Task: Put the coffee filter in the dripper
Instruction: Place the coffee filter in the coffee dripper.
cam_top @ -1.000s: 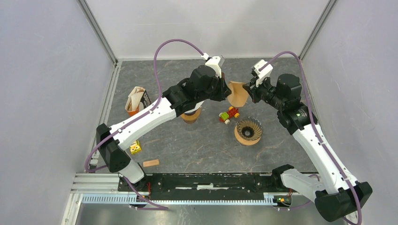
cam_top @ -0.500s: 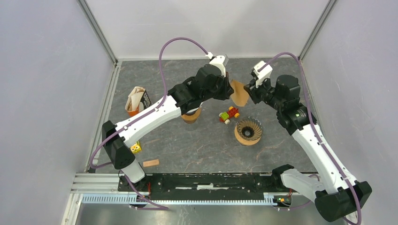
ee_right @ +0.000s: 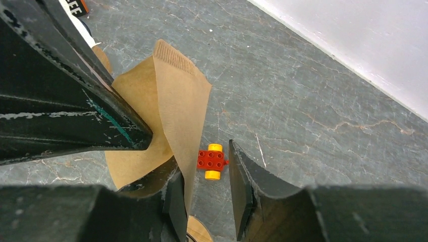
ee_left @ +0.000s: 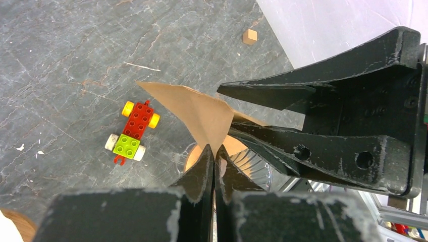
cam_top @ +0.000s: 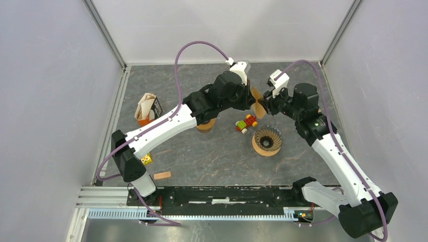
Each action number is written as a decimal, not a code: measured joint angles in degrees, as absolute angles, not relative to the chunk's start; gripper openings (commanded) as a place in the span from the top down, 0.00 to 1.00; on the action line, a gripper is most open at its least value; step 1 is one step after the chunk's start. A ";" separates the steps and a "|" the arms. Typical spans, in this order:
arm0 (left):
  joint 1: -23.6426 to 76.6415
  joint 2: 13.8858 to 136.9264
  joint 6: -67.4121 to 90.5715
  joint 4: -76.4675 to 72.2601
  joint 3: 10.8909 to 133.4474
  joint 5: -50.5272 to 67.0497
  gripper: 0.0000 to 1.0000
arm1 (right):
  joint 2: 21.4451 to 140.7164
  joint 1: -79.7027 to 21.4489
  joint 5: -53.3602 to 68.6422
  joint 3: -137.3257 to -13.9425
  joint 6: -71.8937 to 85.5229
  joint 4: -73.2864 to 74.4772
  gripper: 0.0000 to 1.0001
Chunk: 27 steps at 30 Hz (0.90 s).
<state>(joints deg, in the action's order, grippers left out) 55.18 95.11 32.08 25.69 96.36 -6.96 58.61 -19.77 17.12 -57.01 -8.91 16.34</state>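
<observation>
A brown paper coffee filter [cam_top: 258,98] hangs in the air between my two grippers. My left gripper [cam_top: 251,97] is shut on its side edge. My right gripper [cam_top: 264,104] is open, and one edge of the filter [ee_right: 194,146] lies between its jaws, against the left finger [ee_right: 171,194]. The right finger [ee_right: 242,186] stands clear of the paper. The dripper [cam_top: 267,140], a ribbed cone on a wooden ring, stands on the table below and to the near right of the filter. It shows partly under the fingers in the left wrist view [ee_left: 255,169].
A red and green toy car [cam_top: 246,123] lies just left of the dripper. A holder with spare filters [cam_top: 146,108] stands at the left. A wooden disc [cam_top: 206,125] sits under the left arm. A yellow block [cam_top: 146,160] and a wooden block [cam_top: 162,175] lie near the front left.
My left gripper has carried the filter to the right, and the filter has turned more edge-on. My right gripper has moved down, so its open jaws now reach around the filter's edge.
</observation>
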 measured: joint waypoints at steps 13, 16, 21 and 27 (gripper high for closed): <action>55.27 95.13 28.75 25.39 96.14 -7.97 0.70 | 59.81 -19.88 15.29 -57.01 -6.87 15.86 1.00; 55.27 95.44 27.35 25.15 96.31 -8.88 0.61 | 59.94 -19.88 14.11 -57.01 -5.52 15.66 1.00; 55.37 99.18 27.31 25.41 99.35 -8.99 0.60 | 60.86 -19.88 12.40 -57.04 -3.20 15.33 1.00; 56.40 103.31 27.31 27.29 103.04 -9.93 0.55 | 61.04 -19.88 10.68 -57.04 -1.48 15.20 1.00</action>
<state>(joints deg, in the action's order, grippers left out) 56.40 103.31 27.31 27.29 103.04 -9.93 61.04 -19.88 10.68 -57.04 -1.48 15.20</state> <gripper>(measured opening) 0.413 0.006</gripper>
